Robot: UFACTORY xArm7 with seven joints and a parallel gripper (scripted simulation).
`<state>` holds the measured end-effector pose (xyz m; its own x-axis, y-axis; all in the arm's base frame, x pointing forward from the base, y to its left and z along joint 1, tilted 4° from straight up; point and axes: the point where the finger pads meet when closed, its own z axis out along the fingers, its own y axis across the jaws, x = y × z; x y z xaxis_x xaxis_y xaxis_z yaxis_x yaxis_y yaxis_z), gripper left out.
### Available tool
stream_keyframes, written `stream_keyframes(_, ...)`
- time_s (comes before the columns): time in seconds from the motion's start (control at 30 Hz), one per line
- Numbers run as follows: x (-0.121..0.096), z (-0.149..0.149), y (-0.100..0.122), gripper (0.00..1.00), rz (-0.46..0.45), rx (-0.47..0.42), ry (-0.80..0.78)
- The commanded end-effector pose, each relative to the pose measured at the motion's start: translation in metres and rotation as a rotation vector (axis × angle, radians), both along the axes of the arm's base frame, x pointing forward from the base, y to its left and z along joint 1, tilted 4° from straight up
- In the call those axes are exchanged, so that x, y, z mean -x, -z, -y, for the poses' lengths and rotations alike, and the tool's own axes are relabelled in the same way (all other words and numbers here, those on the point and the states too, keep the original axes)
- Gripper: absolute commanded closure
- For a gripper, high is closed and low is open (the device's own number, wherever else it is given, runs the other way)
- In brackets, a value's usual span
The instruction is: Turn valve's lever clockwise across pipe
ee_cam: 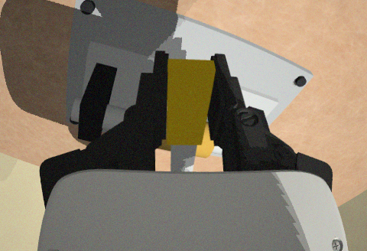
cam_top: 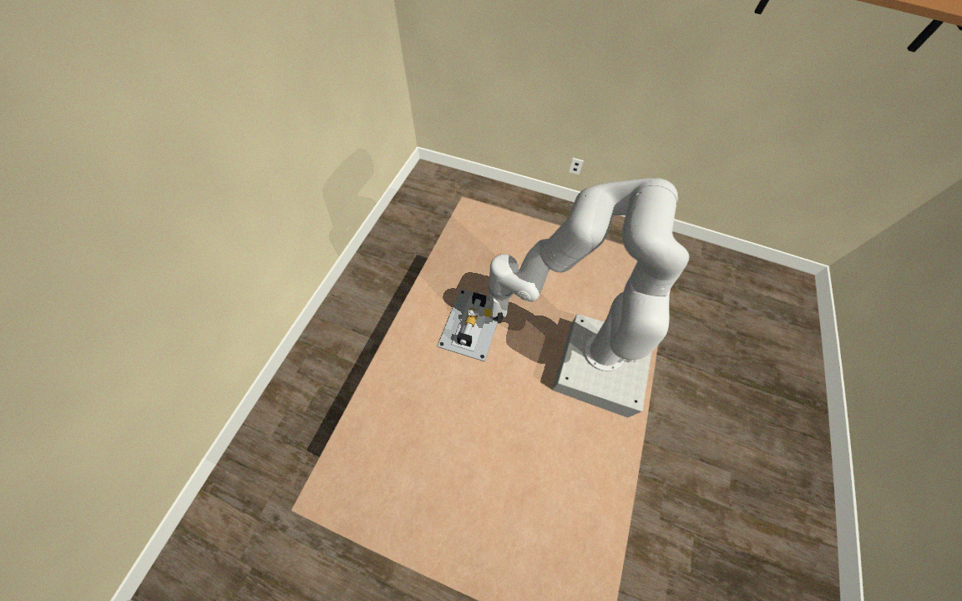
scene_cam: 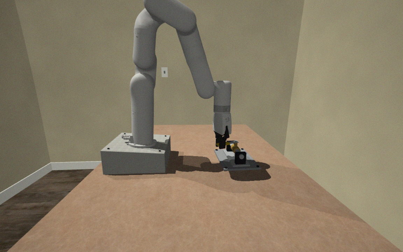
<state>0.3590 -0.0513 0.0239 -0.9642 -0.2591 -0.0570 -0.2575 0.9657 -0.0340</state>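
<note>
The valve sits on a grey baseplate on the table, with a pipe held in black blocks. Its yellow lever is a flat strip. My gripper points straight down and is shut on the lever, a black finger on each long side. In the wrist view the lever runs at an angle to the pipe. The stem end is hidden under the gripper body.
The arm's grey base block stands on the table to one side of the valve. The table's edge and a wall lie close on the valve's far side. A wood floor surrounds the table.
</note>
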Motion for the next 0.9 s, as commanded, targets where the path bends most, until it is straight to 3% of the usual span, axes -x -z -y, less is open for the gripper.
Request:
stream_keyframes(0.0, -0.001, -0.002, -0.001, 1.0, 0.003, -0.001, 0.011)
stream_keyframes(0.87, 0.001, -0.015, -0.001, 1.0, 0.006, -0.011, 0.163)
